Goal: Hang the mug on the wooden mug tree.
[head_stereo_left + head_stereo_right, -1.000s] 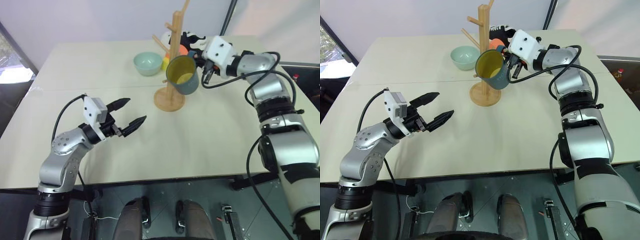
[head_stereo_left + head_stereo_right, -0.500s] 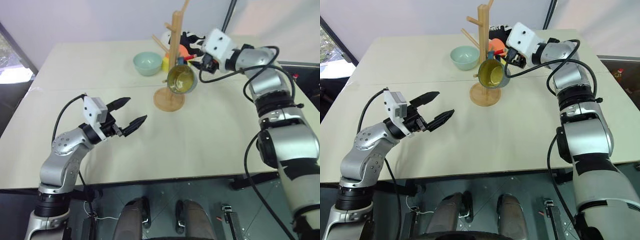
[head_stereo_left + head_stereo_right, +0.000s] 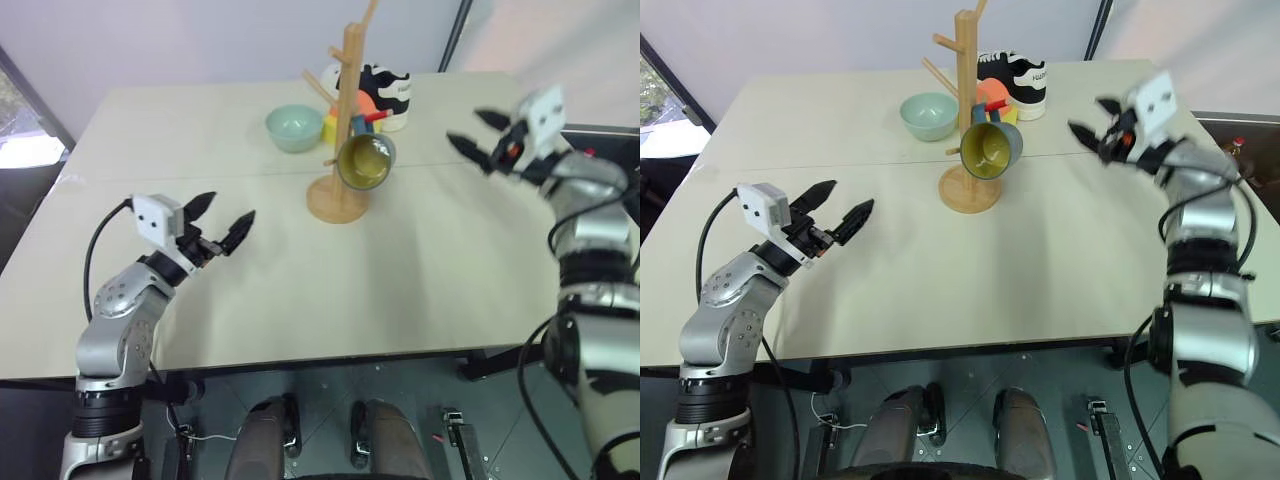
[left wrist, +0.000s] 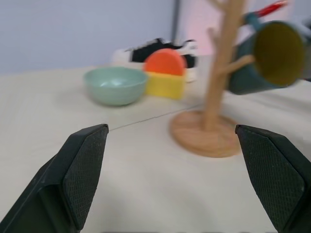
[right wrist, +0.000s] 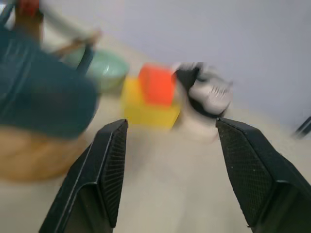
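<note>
The dark teal mug (image 3: 365,160) with its yellow inside hangs from a low peg of the wooden mug tree (image 3: 347,95), its mouth tilted toward me. No gripper touches it. My right gripper (image 3: 468,130) is open and empty in the air, well to the right of the tree. In the right wrist view the mug (image 5: 39,92) sits off to one side of its fingers (image 5: 109,165). My left gripper (image 3: 226,212) is open and empty above the table, near and to the left of the tree's round base (image 3: 338,200). The left wrist view shows the mug (image 4: 269,58) on the pole (image 4: 221,63).
A pale mint bowl (image 3: 296,127) stands behind and left of the tree. A yellow block with an orange piece (image 3: 992,97) and a black-and-white object (image 3: 1015,75) lie behind it. The table's front edge (image 3: 330,355) is near me.
My right gripper has opened, let go of the mug and swung away to the right. The mug now hangs free on the peg. My left gripper has moved a little to the left.
</note>
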Robot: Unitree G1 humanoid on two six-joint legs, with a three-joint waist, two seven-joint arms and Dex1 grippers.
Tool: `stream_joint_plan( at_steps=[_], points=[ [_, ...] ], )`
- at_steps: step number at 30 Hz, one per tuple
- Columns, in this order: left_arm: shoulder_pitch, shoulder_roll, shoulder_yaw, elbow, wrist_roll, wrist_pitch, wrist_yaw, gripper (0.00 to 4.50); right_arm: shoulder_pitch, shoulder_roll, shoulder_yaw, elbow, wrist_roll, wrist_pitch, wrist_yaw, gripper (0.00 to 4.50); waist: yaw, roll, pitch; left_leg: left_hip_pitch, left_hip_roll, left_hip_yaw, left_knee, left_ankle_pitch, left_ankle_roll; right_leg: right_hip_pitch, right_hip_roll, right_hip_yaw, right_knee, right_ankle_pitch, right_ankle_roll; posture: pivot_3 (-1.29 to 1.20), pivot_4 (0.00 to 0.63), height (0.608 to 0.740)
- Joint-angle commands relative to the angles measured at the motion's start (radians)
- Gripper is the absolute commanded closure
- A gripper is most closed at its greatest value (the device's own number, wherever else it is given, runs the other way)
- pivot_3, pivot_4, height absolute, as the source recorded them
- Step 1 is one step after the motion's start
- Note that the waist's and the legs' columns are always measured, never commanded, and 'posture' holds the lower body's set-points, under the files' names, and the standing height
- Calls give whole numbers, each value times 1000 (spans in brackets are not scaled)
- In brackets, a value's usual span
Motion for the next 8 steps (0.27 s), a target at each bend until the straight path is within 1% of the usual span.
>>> stream_joint_plan(
  at_steps=[1, 4, 8],
  points=[
    [42, -19, 65, 86, 56, -74, 81, 0, 142, 68, -23, -168, 72, 37, -29, 1528, 0, 0, 0, 0, 0, 0, 0, 0, -1, -1, 0, 0, 0, 0, 0, 0, 150, 740],
    [71, -31, 67, 130, 75, -96, 99, 0, 221, 121, -12, -222, 83, 53, -57, 1528, 3, 0, 0, 0, 1, 0, 0, 0, -1, -1, 1, 0, 0, 0, -1, 0, 150, 740],
    [99, -36, 64, 136, 80, -116, 98, 0, 250, 156, -1, -246, 87, 74, -82, 1528, 4, 0, 0, -2, 0, 0, 2, -1, -3, -2, -1, 0, -1, 2, -2, 0, 150, 740]
  ],
)
